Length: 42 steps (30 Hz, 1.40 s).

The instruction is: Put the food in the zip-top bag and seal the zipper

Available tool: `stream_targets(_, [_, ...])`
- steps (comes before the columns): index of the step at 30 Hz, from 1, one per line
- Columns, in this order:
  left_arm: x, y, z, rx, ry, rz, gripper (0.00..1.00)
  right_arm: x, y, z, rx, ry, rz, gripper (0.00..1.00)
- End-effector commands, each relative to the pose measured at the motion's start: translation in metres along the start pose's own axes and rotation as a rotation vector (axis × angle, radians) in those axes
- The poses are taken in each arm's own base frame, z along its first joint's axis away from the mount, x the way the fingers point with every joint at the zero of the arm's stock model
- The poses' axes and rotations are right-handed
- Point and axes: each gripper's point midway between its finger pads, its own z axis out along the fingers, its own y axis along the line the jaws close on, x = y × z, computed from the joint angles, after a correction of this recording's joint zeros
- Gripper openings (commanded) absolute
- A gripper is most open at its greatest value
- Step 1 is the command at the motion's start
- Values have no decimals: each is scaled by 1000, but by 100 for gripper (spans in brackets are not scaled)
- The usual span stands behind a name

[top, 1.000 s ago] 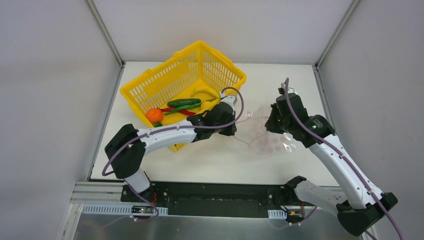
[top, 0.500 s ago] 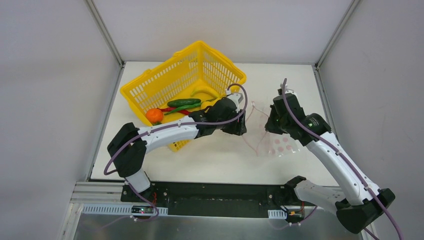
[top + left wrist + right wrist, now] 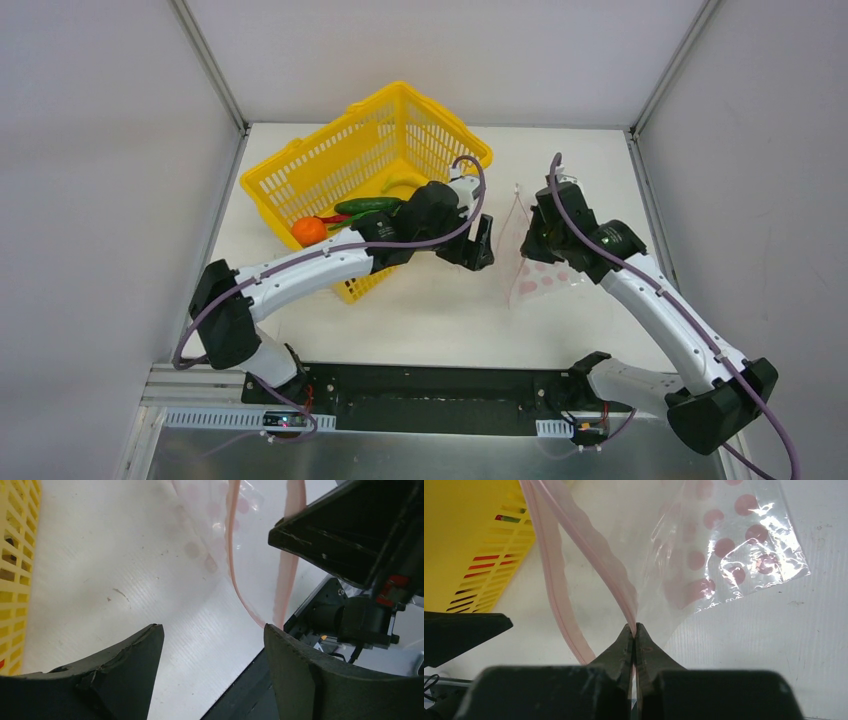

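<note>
- Top view: the right gripper [image 3: 528, 238] lifts the bag [image 3: 545, 282] by its top edge above the table [image 3: 600, 180], so the mouth faces the left arm; I judge this is meant to offer an opening for loading
- The left gripper [image 3: 482, 245] hovers just beside that mouth, between the basket [image 3: 330, 165] and the bag, and carries nothing
- The food [image 3: 366, 206] lies in the basket, with none in the bag, so loading has not begun
- Left wrist view: the fingers are spread wide with only bare table between them
- Ahead, the zipper [image 3: 287, 565] shows as two pink strips parted from each other, so the bag is unsealed
- The gripper looks to have just let go of the free lip, but that is only a guess
- Right wrist view: the jaws are pressed fully together on one pink lip, while the other lip sags loose to the left, toward the basket
- Pinching a single lip, not both, is what lets the mouth gape
- The dotted body trails off to the right; I cannot tell whether its far corner touches the table
</note>
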Motion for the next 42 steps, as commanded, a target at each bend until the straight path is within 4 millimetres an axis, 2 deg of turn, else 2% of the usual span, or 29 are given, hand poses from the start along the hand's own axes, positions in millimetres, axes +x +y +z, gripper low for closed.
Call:
stream_targets(1, [-23, -23, -40, 72, -49, 82, 75, -6, 8, 1, -35, -21, 15, 0])
stream_targets(5, [-45, -25, -85, 54, -129, 171, 81, -6, 8, -1, -41, -25, 13, 0])
stream_targets(9, [-64, -1, -137, -63, -169, 317, 96, -6, 7, -4, -50, -31, 13, 0])
stream_targets(13, [-84, 45, -177, -188, -139, 415, 99, -5, 9, -7, -67, -32, 16, 0])
stream_targets(14, [-89, 63, -186, -228, -123, 436, 99, -4, 10, -7, -72, -28, 13, 0])
stream_targets(18, [-100, 117, -203, -305, -37, 479, 99, -3, 11, -8, -83, -27, 12, 0])
stream_targets(20, [-100, 137, -200, -263, -4, 478, 99, -4, 11, -10, -88, -33, 13, 0])
stream_targets(22, [-97, 168, -189, -272, 53, 471, 99, -4, 12, -11, -97, -37, 15, 0])
stream_targets(25, [-87, 217, -163, -313, 144, 500, 99, -4, 13, -11, -100, -36, 12, 0])
stream_targets(27, [-77, 240, -142, -293, 225, 513, 99, -5, 13, -10, -98, -37, 10, 0])
stream_targets(33, [-60, 285, -87, -207, 330, 464, 99, -5, 17, -8, -105, -25, 13, 0])
stream_targets(37, [-51, 302, -64, -188, 361, 463, 99, -6, 18, -8, -105, -20, 14, 0])
stream_targets(39, [-43, 307, -55, -163, 390, 445, 99, -5, 17, -7, -103, -20, 14, 0])
stream_targets(42, [-30, 323, -43, -192, 424, 432, 99, -4, 17, -5, -101, -15, 15, 0])
